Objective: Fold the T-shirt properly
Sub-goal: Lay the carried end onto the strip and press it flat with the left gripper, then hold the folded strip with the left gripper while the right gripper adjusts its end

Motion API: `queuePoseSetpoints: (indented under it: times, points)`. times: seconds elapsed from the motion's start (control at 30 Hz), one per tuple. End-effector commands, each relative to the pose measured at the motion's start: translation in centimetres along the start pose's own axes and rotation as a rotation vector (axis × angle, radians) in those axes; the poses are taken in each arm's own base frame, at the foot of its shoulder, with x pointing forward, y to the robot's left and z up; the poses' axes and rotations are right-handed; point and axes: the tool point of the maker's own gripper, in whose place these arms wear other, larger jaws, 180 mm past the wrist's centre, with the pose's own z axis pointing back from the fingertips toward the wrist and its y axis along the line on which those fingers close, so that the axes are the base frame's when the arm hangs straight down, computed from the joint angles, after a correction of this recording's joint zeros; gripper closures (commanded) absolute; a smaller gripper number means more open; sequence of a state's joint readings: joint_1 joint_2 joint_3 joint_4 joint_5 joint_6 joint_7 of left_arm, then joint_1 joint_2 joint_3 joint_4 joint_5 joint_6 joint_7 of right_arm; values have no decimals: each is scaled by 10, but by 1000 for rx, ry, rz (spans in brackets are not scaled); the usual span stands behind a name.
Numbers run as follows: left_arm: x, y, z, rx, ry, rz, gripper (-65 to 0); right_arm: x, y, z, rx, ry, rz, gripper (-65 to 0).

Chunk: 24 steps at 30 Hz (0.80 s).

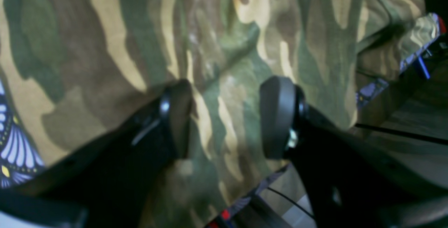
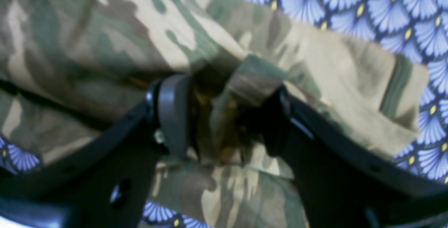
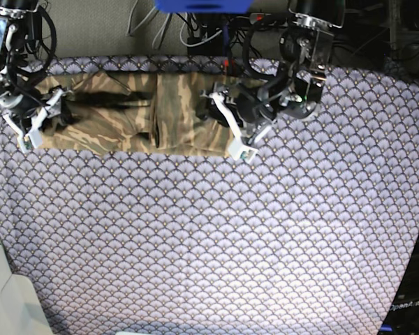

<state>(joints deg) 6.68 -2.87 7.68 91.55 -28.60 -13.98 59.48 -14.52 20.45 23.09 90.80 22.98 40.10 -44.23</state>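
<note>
tablecloth (image 3: 209, 244) bare – t-shirt (image 3: 126, 122) (far edge) obstructs.

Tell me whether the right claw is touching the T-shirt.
Touching. In the right wrist view, a bunched fold of the T-shirt sits between the fingers of the right claw, with cloth pressed against both.

"What do you see from here?"

"I see the T-shirt (image 3: 133, 118). It is soft cloth with green, brown, tan and cream streaks."

"How does it lie?"

"It makes a long, flat strip at the far edge, folded over, with a bunched, wrinkly end."
</note>
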Motion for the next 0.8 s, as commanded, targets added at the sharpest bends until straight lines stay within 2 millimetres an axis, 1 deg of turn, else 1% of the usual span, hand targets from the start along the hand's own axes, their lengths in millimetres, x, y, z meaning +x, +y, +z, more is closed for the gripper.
queuePoseSetpoints:
  times: [0.0,0.13,0.23,0.53,0.67,0.77]
  points:
    - [1,1,2,5,5,-11,-317,12,-9,7,-19,-40,8,-328]
    - [1,2,2,8,6,-12,-317,5,-20,13,-51,4,-8,-329]
    - [0,2,2,8,8,-11,-317,3,-29,18,-71,20,0,-329]
    - [0,2,1,7,8,-10,-317,2,-30,18,-71,23,-1,-329]
    - [-11,7,-4,11,43,12,-317,2,-30,18,-71,23,-1,-330]
    - [-14,8,-5,11,50,17,-317,1,-30,18,-71,25,-1,-330]
